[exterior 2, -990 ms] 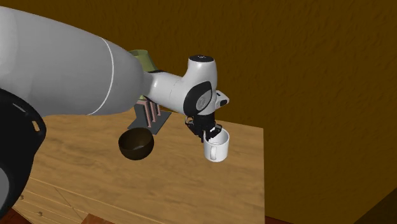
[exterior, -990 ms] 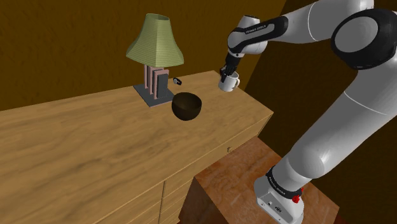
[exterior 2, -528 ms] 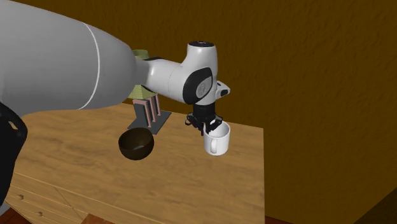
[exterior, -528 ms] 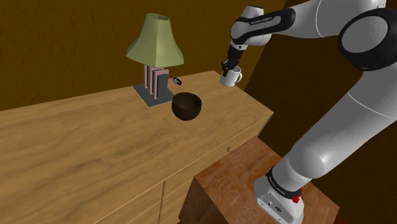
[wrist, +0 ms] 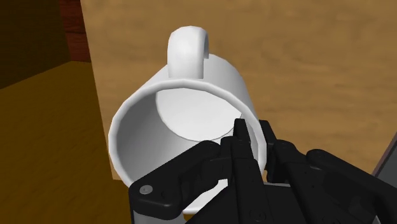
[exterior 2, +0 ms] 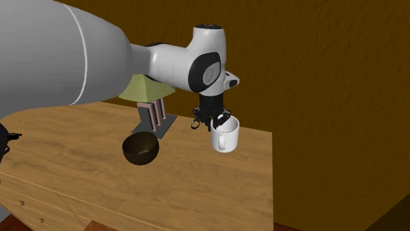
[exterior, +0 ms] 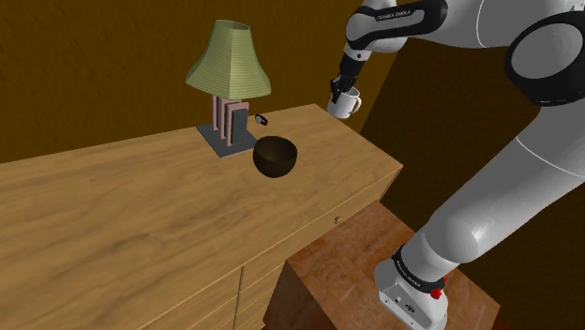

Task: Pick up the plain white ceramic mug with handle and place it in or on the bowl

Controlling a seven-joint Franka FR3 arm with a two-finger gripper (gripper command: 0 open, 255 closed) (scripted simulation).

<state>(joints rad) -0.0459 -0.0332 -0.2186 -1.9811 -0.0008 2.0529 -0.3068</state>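
Observation:
The white mug [exterior: 345, 103] hangs in the air above the wooden dresser top, its handle pointing to the shoulder view's right. My black gripper [exterior: 337, 88] is shut on its rim. In the second exterior view the mug [exterior 2: 224, 137] hangs under the gripper [exterior 2: 219, 123], to the right of the dark round bowl [exterior 2: 140, 149]. The bowl [exterior: 275, 157] stands on the dresser, lower and to the left of the mug in the shoulder view. In the wrist view the fingers [wrist: 245, 147] clasp the mug's wall, one inside and one outside, and the mug [wrist: 184, 108] is empty.
A table lamp with a green shade [exterior: 228, 58] stands on a grey base behind the bowl. A small dark object [exterior: 261, 120] lies beside the lamp. The dresser top [exterior: 122, 206] stretches wide to the shoulder view's left. My brown stand [exterior: 347, 262] sits below the dresser's edge.
The gripper has lifted the mug higher above the dresser top and carried it slightly to the shoulder view's right. The bowl and lamp have not moved.

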